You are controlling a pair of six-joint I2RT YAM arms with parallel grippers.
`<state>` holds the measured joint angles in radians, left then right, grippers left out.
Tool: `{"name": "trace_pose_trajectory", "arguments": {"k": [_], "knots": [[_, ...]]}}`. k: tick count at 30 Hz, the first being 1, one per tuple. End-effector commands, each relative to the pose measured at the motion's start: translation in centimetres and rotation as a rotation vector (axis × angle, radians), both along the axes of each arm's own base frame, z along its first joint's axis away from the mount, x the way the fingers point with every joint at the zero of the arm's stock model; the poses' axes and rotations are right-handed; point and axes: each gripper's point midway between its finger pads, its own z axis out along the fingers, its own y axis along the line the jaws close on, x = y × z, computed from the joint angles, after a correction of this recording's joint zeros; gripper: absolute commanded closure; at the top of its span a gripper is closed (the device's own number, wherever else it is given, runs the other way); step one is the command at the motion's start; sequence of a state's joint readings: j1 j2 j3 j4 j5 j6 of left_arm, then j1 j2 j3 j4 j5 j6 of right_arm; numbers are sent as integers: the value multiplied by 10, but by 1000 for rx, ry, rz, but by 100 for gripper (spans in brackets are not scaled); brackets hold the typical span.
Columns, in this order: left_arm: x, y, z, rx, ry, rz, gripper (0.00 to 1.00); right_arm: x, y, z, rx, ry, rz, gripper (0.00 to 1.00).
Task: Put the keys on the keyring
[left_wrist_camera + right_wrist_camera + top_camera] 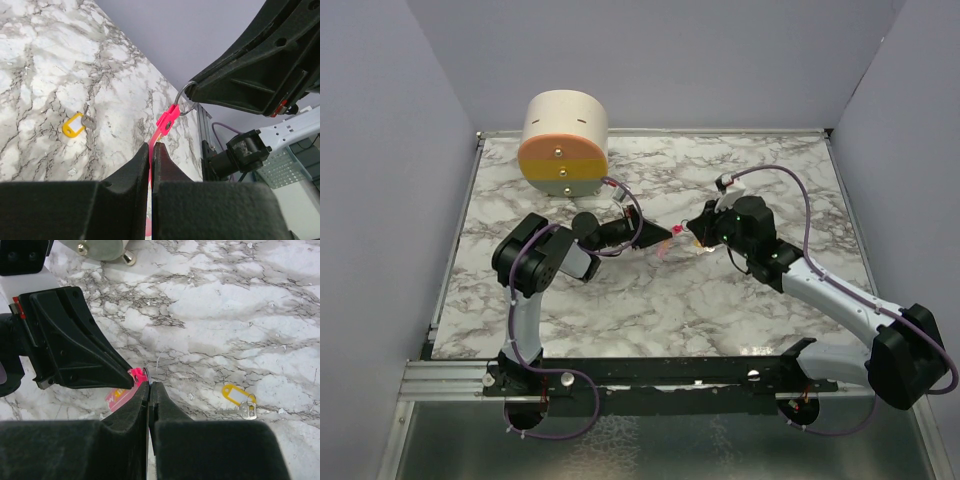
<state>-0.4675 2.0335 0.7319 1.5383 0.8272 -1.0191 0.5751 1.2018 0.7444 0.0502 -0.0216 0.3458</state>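
The keyring is a pink strap (167,119) with a small metal ring (182,95) at its end, held above the marble table between both grippers. My left gripper (151,146) is shut on the strap's body. My right gripper (149,385) is shut on the metal ring, with the pink strap (122,392) just to its left. In the top view the two grippers meet tip to tip, left (664,236) and right (692,236). The key, a yellow tag (237,392) with a small silver key (245,411), lies flat on the table; it also shows in the left wrist view (73,125).
A large cream-and-orange cylinder (563,145) stands at the back left of the table (650,300). Grey walls enclose the table on three sides. A purple cable (800,190) loops over the right arm.
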Motion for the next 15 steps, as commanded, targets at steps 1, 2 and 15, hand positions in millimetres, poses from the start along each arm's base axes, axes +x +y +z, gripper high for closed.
{"name": "trace_pose_trajectory", "arguments": {"k": [1, 2, 15], "knots": [[13, 11, 39, -77, -170, 88, 100, -3, 0, 15, -15, -15, 26, 99], [13, 11, 40, -78, -173, 88, 100, -3, 0, 14, -17, -13, 32, 99], [19, 15, 44, -69, -181, 104, 87, -4, 7, 17, -99, 13, 112, 99]]}}
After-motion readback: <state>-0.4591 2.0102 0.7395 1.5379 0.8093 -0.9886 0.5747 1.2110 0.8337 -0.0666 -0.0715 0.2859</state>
